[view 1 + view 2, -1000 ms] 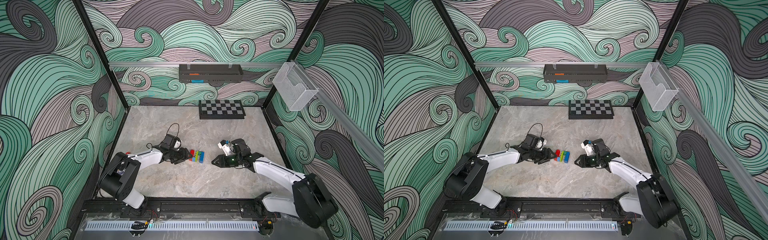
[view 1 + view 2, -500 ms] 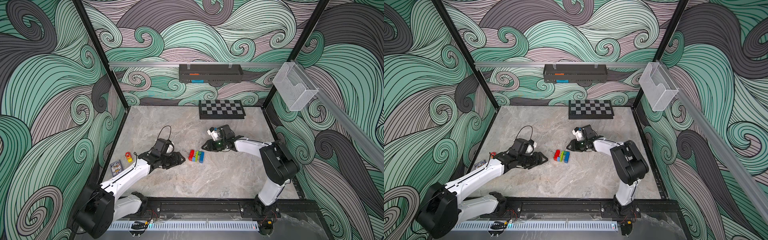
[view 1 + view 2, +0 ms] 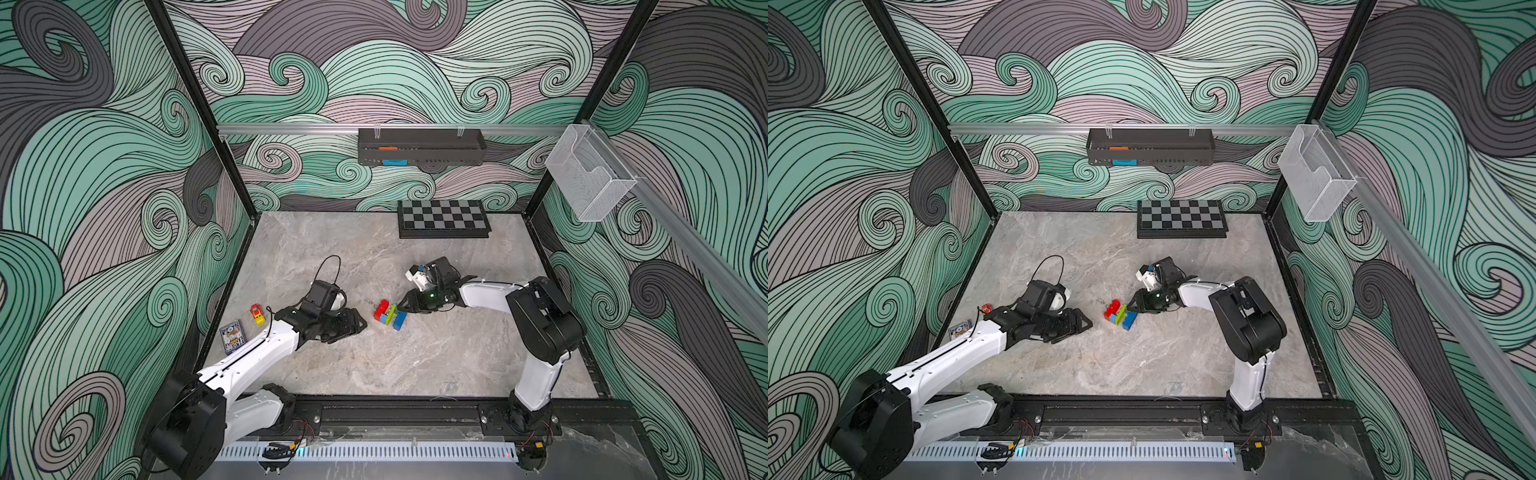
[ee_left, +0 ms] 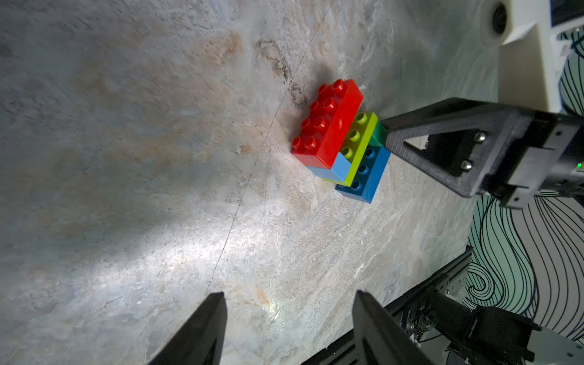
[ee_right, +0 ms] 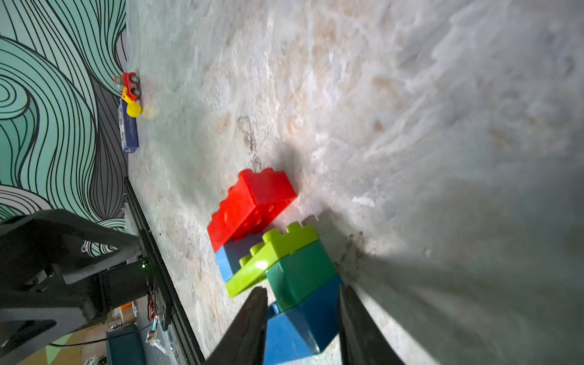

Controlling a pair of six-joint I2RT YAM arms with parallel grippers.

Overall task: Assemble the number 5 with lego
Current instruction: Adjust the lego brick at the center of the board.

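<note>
both arms had white link shells with black joint housings. the left arm [image 3: 249, 361] carried a black cable looped behind its jaws. the right gripper [image 4: 384, 136] had black triangular cut-out fingers with two silver screws behind the tips, a green indicator light and a white camera housing further back.

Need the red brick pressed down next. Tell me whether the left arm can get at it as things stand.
Probably yes. The left gripper, jaws open and empty, faces the red brick across bare table; the right gripper sits on the stack's far side by the dark green brick.
</note>
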